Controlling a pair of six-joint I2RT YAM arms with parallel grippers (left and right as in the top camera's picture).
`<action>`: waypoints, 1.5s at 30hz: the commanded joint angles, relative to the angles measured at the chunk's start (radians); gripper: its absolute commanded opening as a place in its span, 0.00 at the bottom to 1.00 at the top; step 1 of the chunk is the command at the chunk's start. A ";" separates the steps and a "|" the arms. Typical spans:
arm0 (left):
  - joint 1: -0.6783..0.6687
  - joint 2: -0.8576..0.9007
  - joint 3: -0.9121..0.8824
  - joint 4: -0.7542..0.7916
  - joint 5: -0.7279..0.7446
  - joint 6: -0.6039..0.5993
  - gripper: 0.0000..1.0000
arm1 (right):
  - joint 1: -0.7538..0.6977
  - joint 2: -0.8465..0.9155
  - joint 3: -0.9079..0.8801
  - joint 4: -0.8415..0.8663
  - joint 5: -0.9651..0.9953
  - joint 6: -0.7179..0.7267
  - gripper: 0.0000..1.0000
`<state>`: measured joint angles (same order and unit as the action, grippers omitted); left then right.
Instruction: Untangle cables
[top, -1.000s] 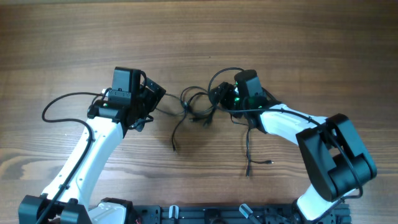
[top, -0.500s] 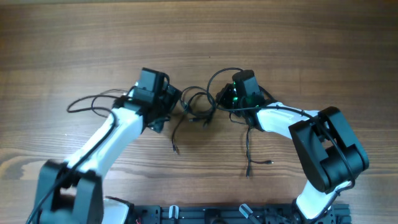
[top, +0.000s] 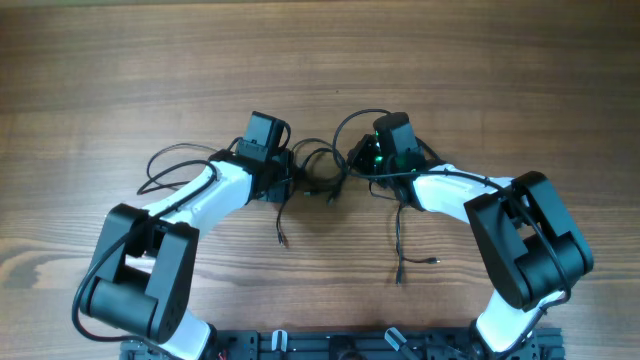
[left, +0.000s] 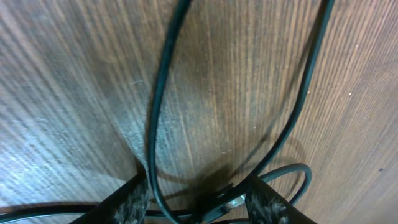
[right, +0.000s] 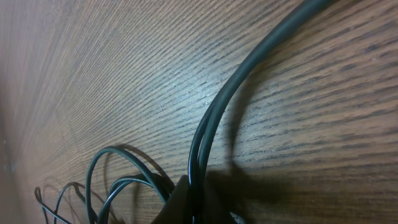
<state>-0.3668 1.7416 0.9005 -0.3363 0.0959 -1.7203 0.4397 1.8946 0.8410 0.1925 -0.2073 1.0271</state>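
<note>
The cables (top: 318, 170) are thin black cords in a small tangle at the table's middle, with loose ends trailing toward the front (top: 400, 240). My left gripper (top: 287, 178) is at the tangle's left side. In the left wrist view its jaws (left: 200, 202) stand apart, with cable strands (left: 153, 112) and a small plug end lying between them, not pinched. My right gripper (top: 356, 160) is at the tangle's right side. In the right wrist view it (right: 196, 205) is shut on a doubled cable strand (right: 208, 124) that curves up and away.
The left arm's own thicker black cable (top: 165, 165) loops over the wood to the left. A black rail (top: 350, 345) runs along the table's front edge. The right arm's bulky base link (top: 530, 250) stands at the front right.
My left arm has swung right to the tangle and its jaws have narrowed around the strands. My right gripper has closed on the cable and otherwise held its place.
</note>
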 joint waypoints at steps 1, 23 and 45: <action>-0.016 0.069 -0.004 -0.003 -0.017 -0.020 0.49 | 0.002 0.049 -0.016 -0.029 0.028 -0.006 0.05; 0.137 -0.392 -0.004 -0.026 -0.035 0.656 0.04 | -0.251 -0.395 -0.016 -0.560 -0.098 -0.429 0.04; 0.711 -0.539 -0.004 -0.037 0.108 0.834 0.04 | -0.266 -0.589 -0.016 -0.438 0.080 -0.369 0.15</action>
<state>0.3553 1.1969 0.8963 -0.3840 0.0204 -1.0046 0.1619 1.2007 0.8215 -0.2630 0.0608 0.6548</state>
